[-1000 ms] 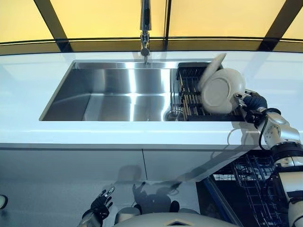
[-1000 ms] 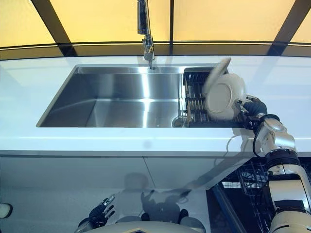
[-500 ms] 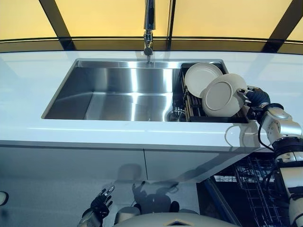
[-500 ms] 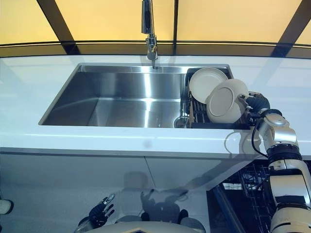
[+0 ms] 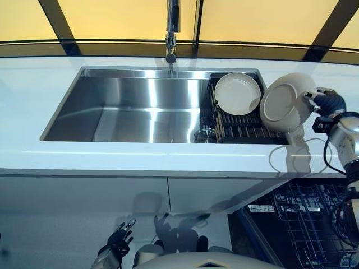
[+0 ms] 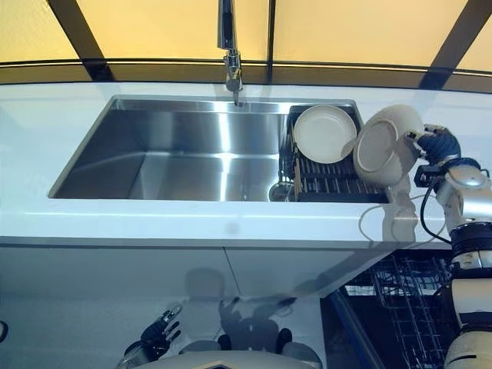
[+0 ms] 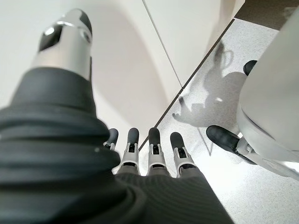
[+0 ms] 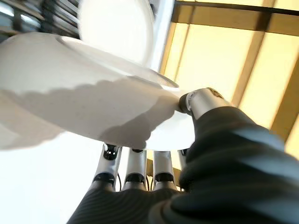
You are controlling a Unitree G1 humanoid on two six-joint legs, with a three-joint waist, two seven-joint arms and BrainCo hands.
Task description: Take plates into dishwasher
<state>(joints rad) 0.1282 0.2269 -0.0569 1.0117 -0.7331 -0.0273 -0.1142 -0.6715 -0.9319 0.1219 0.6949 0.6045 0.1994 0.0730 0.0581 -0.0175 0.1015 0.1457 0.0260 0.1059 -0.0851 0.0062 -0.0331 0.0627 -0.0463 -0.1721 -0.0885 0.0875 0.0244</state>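
My right hand (image 5: 327,102) is shut on a cream plate (image 5: 284,102), pinching its rim, and holds it tilted in the air above the counter's right side, just right of the sink. The right wrist view shows the plate (image 8: 70,93) between thumb (image 8: 198,100) and fingers (image 8: 135,163). A second cream plate (image 5: 237,93) leans in the black dish rack (image 5: 241,126) in the sink's right end. The dishwasher's wire basket (image 5: 305,221) stands pulled out below the counter at lower right. My left hand (image 5: 118,244) hangs low by the floor, fingers straight and empty.
A steel sink (image 5: 134,106) with a tap (image 5: 171,33) sits in the white counter (image 5: 140,162). White cabinet fronts (image 5: 84,193) run below it. A window band lies behind the counter.
My right hand has lifted the plate out of the rack and moved it right, clear of the sink. The other plate has tipped back to lean in the rack. The camera shifted slightly.
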